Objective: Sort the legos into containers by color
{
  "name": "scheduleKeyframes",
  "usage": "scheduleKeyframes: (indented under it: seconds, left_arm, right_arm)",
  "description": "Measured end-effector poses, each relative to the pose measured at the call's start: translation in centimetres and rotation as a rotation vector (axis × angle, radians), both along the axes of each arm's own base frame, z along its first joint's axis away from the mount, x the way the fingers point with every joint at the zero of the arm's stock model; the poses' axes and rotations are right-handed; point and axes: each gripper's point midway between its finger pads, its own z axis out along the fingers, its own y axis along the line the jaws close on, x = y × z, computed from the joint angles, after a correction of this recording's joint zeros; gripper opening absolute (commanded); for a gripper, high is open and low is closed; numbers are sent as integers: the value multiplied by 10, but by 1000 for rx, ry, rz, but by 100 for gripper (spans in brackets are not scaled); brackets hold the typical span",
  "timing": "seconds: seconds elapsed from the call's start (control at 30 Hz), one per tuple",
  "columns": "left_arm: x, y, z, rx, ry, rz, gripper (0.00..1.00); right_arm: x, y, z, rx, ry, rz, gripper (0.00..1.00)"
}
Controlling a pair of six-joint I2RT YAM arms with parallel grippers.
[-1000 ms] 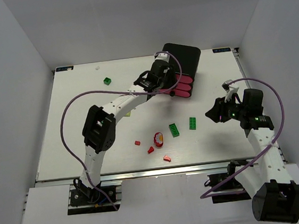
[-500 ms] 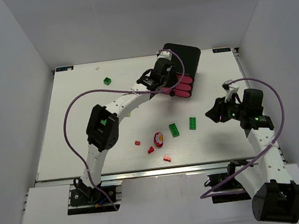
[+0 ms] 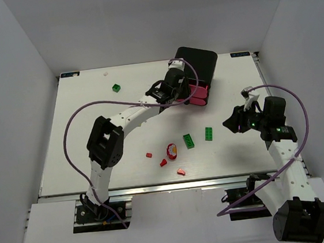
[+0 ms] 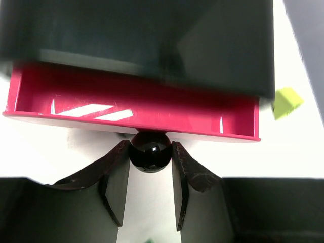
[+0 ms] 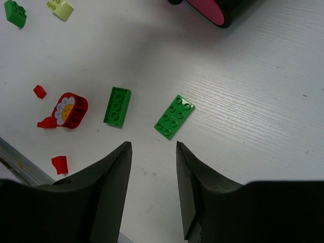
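Observation:
The black cabinet stands at the back of the table, its magenta drawers facing forward. My left gripper is shut on a drawer's black knob. That drawer is pulled out a little and its inside looks empty. A lime-yellow block lies beside it. My right gripper is open and empty, above the table just right of two green flat bricks. They also show in the right wrist view. A green cube sits at the back left.
A red piece with a yellow flower face and three small red bits lie in front of the middle. Purple cables loop over both arms. The table's near edge is close to the red bits.
My left wrist has shifted slightly at the drawer fronts and now covers more of them. The right arm and the loose bricks have not moved.

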Motion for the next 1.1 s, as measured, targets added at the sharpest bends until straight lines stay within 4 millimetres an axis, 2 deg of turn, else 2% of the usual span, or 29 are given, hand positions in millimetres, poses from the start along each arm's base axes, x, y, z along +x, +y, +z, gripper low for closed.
scheduleKeyframes:
  seconds: [0.17,0.27,0.37,0.4,0.47,0.53,0.63,0.77,0.83,0.93,1.0,1.03,1.07,1.1]
  left_arm:
    - [-30,18,0,26,15,-22,23]
    - [-40,25,-1,33,21,-31,24]
    - [-43,27,-2,30,17,-35,45]
    - [-43,26,-2,29,15,-37,60]
    - [-44,26,-3,34,13,-45,71]
    - [-44,26,-4,36,14,-50,80]
    - [-44,25,-3,34,12,-55,83]
    - [-46,25,-1,30,10,-65,83]
    - [-52,29,2,31,10,-73,82]
    - [-64,42,21,20,-11,-84,80]
    - [-74,56,43,0,-43,-86,71]
    - [-80,63,53,-9,-57,-84,62]
    - [-87,73,64,-17,-80,-83,52]
    - [-95,84,76,-28,-104,-78,34]
  right_arm:
    - [0,0,0,0,-1,0,46]
    - [0,0,0,0,-1,0,47]
    - [0,0,0,0,-1,1,53]
    - [0,0,0,0,-2,2,56]
    - [-1,1,0,1,-3,8,66]
    - [-2,3,1,1,-10,26,79]
    - [-5,7,2,4,-21,68,86]
    - [-11,14,2,11,-35,134,88]
    - [-14,17,1,14,-37,165,85]
    - [-16,18,-4,14,-23,192,80]
    - [-16,19,-7,17,-13,205,74]
    - [-16,20,-9,17,-9,214,70]
    - [-16,21,-11,17,-5,224,67]
    - [-16,22,-13,17,1,236,62]
